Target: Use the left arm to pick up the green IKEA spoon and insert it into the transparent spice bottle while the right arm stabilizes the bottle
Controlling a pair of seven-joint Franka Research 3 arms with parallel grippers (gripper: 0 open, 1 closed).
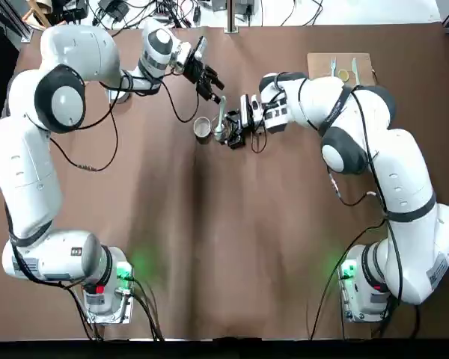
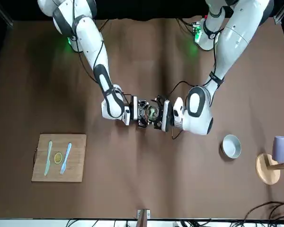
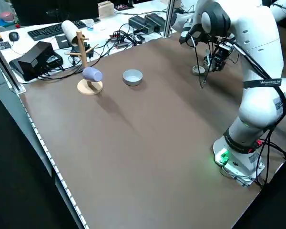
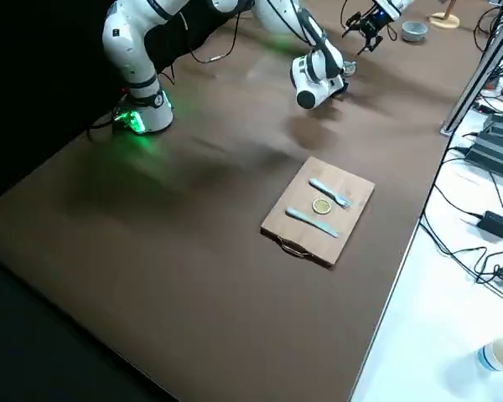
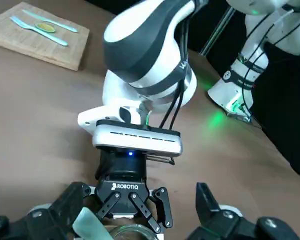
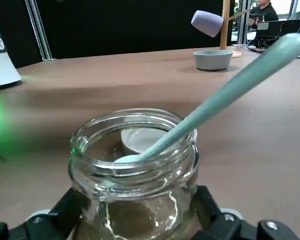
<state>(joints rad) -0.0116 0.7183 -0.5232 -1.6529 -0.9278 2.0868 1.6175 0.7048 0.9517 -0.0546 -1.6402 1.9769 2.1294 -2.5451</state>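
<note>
Green plastic spoon (image 6: 215,105) leans from the jar (image 6: 125,215) toward left gripper (image 5: 140,189), spread open near jar; right gripper (image 6: 138,194) is open around jar's sides.

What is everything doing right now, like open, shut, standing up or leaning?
left gripper: open, beside the spoon
right gripper: open around the jar
jar: upright, no lid
spoon: leaning in the jar
bowl: upright
purple cup: tilted, hanging on the wooden stand
</note>
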